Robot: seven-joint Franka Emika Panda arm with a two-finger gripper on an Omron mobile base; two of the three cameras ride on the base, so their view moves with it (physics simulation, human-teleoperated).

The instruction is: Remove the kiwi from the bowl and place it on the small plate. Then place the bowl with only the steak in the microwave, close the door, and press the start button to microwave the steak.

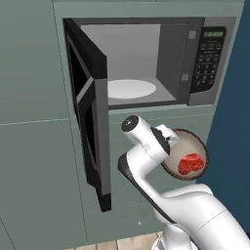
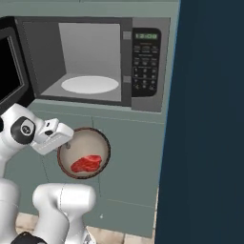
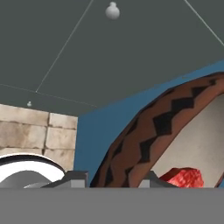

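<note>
Bowl (image 2: 84, 153) with only the steak (image 2: 86, 163) hangs tilted, its rim pinched by the end effector (image 2: 68, 144), below the microwave (image 2: 90, 64) whose door (image 1: 90, 122) stands open. Loading step: next, lift, level and slide inside.

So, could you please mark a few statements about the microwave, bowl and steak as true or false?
1. The microwave door is open. True.
2. The bowl sits on the microwave's white turntable. False: it is below the microwave, held tilted at the end effector.
3. The steak lies in the bowl. True.
4. A kiwi lies beside the steak in the bowl. False: the steak is the bowl's sole visible content.
5. The keypad panel is right of the cavity. True.
</note>
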